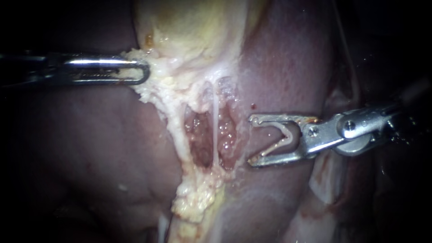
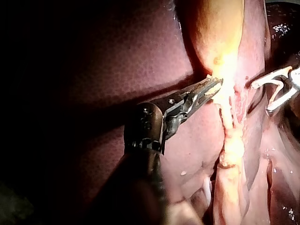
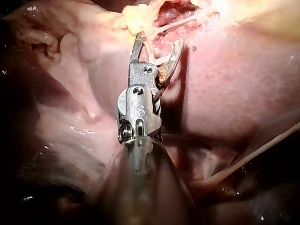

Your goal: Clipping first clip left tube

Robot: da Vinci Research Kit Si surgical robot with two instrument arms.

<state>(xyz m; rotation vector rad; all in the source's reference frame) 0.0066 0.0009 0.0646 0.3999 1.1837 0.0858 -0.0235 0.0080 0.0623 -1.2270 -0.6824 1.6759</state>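
A thin pale tube (image 1: 216,130) runs down through a dissected window below the gallbladder (image 1: 193,27). A thicker whitish band (image 1: 174,128) borders the window on the left; which one is the left tube I cannot tell. My right instrument (image 1: 252,140) hangs just right of the window, clear of the tube, jaws open with a white clip (image 1: 283,137) seated between them. The right wrist view shows these jaws (image 3: 159,40) and the clip (image 3: 161,60) just short of the window. My left instrument (image 1: 135,72) is shut on the yellow fatty tissue (image 1: 150,87) at the gallbladder's lower edge, pulling it left.
Dark red liver (image 1: 90,148) lies left of the window and more liver (image 1: 288,67) to its right. A lump of yellow fat (image 1: 198,200) hangs below the window. Pale folded tissue (image 1: 328,180) lies under my right instrument's shaft.
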